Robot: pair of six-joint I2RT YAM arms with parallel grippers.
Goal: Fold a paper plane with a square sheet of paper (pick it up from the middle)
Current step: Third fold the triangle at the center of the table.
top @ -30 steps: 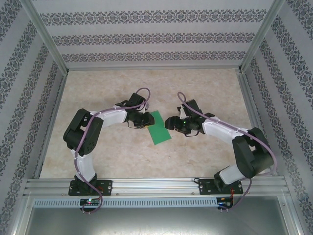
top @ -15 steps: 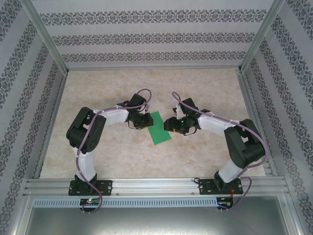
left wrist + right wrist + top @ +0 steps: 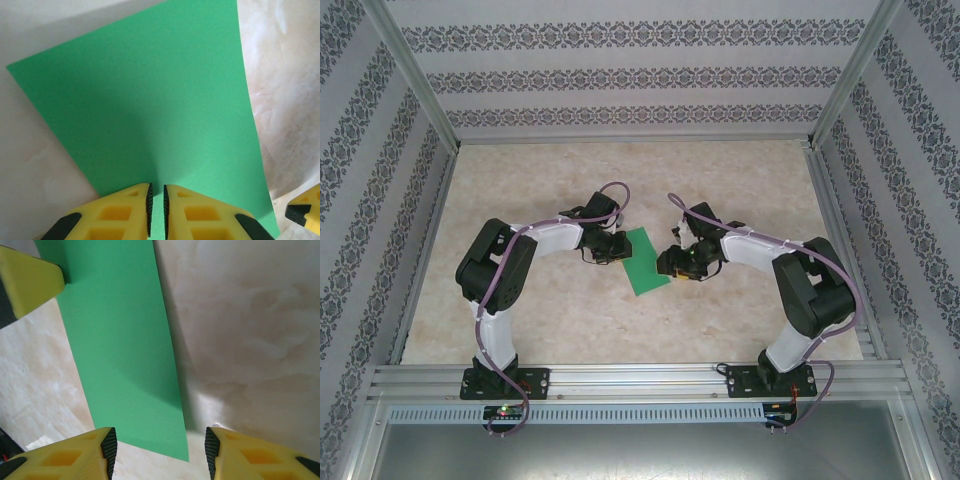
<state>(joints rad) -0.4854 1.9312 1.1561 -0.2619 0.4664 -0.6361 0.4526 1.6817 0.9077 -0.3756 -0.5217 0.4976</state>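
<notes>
Green square sheet of paper point(image 3: 150, 100) under left claw point(image 3: 156, 202); right claw point(image 3: 157, 442), spread, has moved closer.

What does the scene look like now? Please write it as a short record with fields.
paper: green sheet, no crease visible
position: between the two grippers, over the table
left gripper: slightly open over one edge of the green sheet
right gripper: open, at the opposite edge
</notes>
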